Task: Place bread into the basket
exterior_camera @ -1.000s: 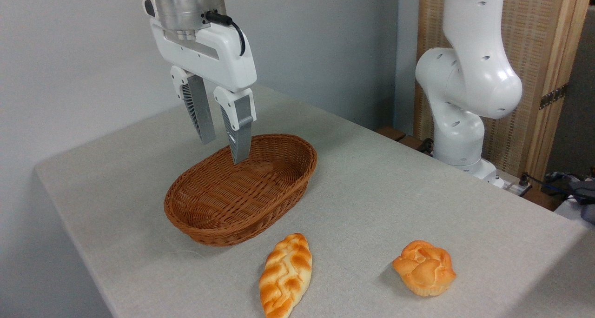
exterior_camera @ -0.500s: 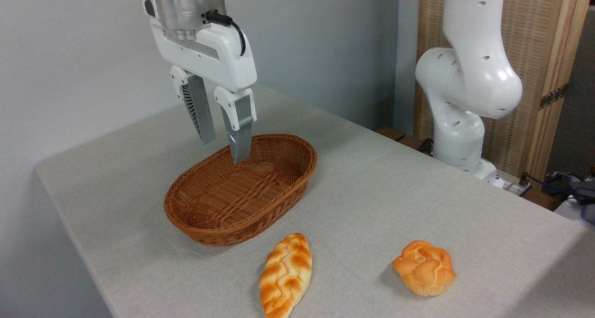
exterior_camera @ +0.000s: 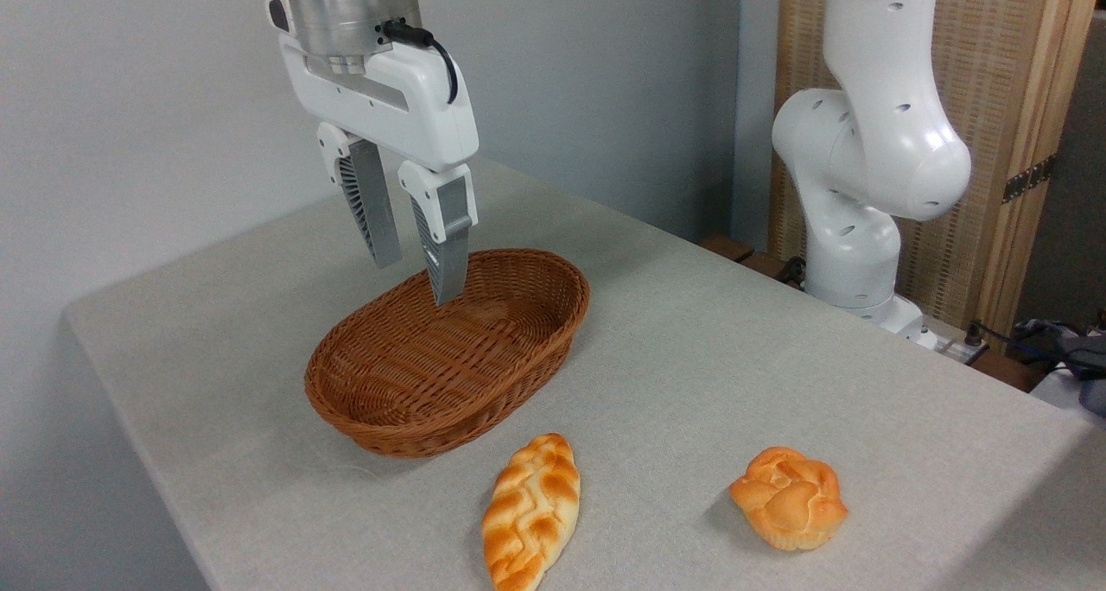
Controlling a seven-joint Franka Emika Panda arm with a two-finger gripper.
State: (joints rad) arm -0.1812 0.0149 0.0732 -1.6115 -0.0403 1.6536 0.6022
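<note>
Your gripper [exterior_camera: 417, 278] hangs open and empty above the basket [exterior_camera: 449, 353] (bread [exterior_camera: 530, 511] lies ungrasped nearby).

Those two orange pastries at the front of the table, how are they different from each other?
The bread is long, with pointed ends; the bun is round and squat. The bread's crust has pale zigzag grooves; the bun's is knotted into lumps. The bread lies just in front of the basket; the bun sits further right. Both are golden-orange and rest on the table, untouched.
</note>
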